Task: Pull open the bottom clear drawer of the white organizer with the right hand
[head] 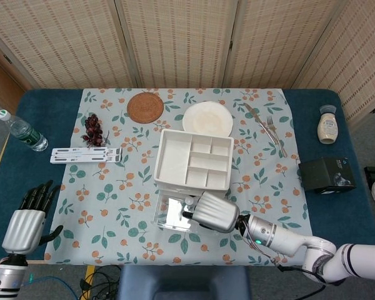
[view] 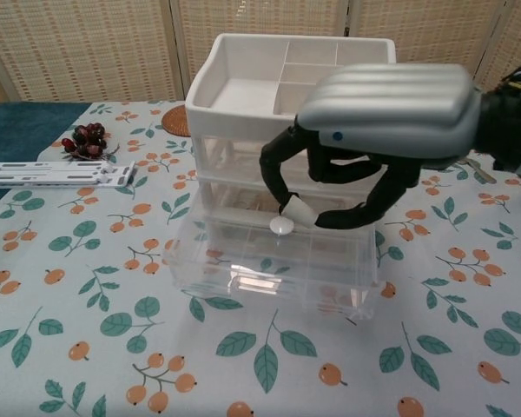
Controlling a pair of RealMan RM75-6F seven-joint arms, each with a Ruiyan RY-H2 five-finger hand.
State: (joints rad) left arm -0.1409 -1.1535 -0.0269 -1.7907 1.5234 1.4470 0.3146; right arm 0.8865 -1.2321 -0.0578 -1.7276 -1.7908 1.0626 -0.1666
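So my right hand (view: 378,130) is hovering above the bottom clear drawer (view: 273,269), fingers (view: 278,169) curled downward and gripping a small white object. The drawer sits right below my palm, pulled out from the white organizer (view: 291,87), which is just behind my hand. My fingertips are near the little white knob (view: 281,225) of the drawer above it; can't tell if they touch it. My left hand (head: 26,222) is far off to the side by the table edge, fingers spread, holding nothing.
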